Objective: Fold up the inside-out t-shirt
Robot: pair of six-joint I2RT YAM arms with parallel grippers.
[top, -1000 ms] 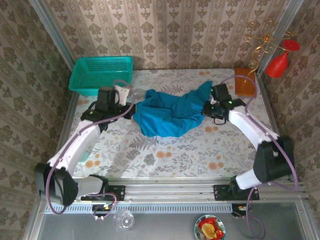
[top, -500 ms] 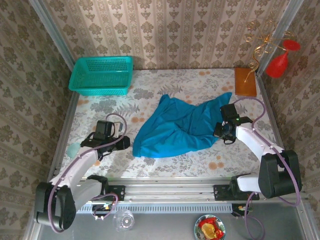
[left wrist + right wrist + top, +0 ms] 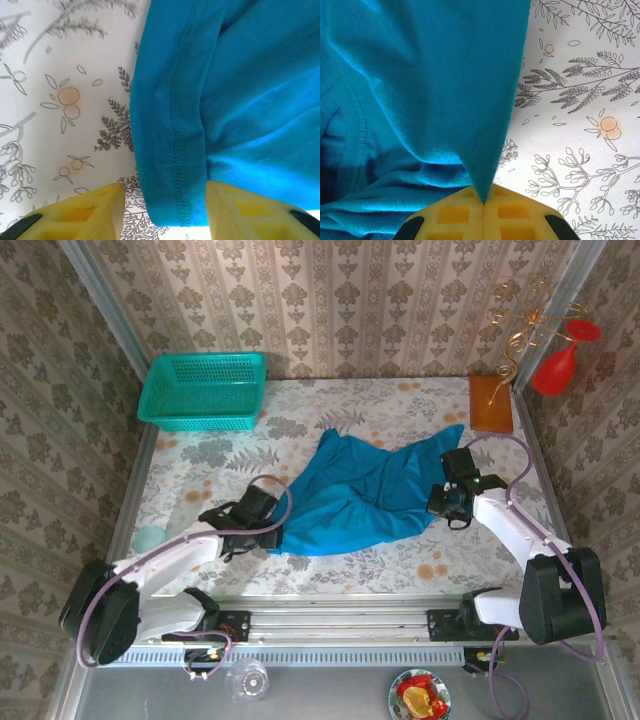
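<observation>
Top view: flowered surface point(image 3: 400, 565) with the t-shirt point(image 3: 360, 495) lying crumpled across its middle, one corner pointing far-right. Green basket point(image 3: 200, 421) sits well apart, far-left of the t-shirt.

Left wrist view adds: left fingers point(image 3: 85, 212) spread at the t-shirt's near-left corner, stitched hem lying between them, contact not clear.

Right wrist view adds: right fingers point(image 3: 465, 216) pressed together, pinching the tip of the t-shirt's right edge.

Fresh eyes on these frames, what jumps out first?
The teal-blue t-shirt lies crumpled across the middle of the floral table. The right gripper is shut on a pinched corner at its right edge, while the left gripper stands open astride the stitched hem at its near-left corner. A turquoise basket sits at the far-left corner.
</observation>
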